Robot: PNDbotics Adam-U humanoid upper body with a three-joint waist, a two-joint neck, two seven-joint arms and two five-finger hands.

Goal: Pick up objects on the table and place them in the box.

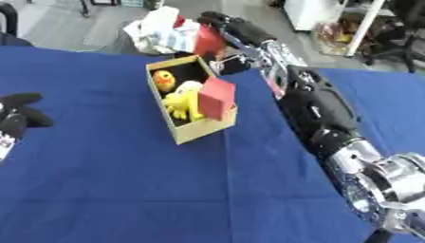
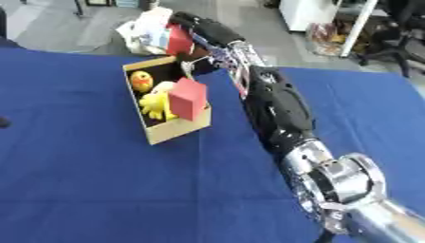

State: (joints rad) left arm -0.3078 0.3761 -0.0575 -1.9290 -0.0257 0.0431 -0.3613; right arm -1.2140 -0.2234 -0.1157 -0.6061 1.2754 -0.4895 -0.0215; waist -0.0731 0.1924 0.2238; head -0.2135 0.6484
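Our right robot hand [image 1: 217,24] holds a red block [image 1: 209,42] beyond the box [image 1: 199,130]; we risk it snagging the red cube [image 1: 217,97] perched on the near rim.

Blue cloth [image 1: 124,190] covers table. Grey floor [image 1: 75,23] beyond far edge. White cabinet [image 2: 307,14] upper right; black office chair [image 2: 398,33] beside it.

Right hand [image 2: 195,26] holds a red block [image 2: 178,40] beyond the box [image 2: 176,128].
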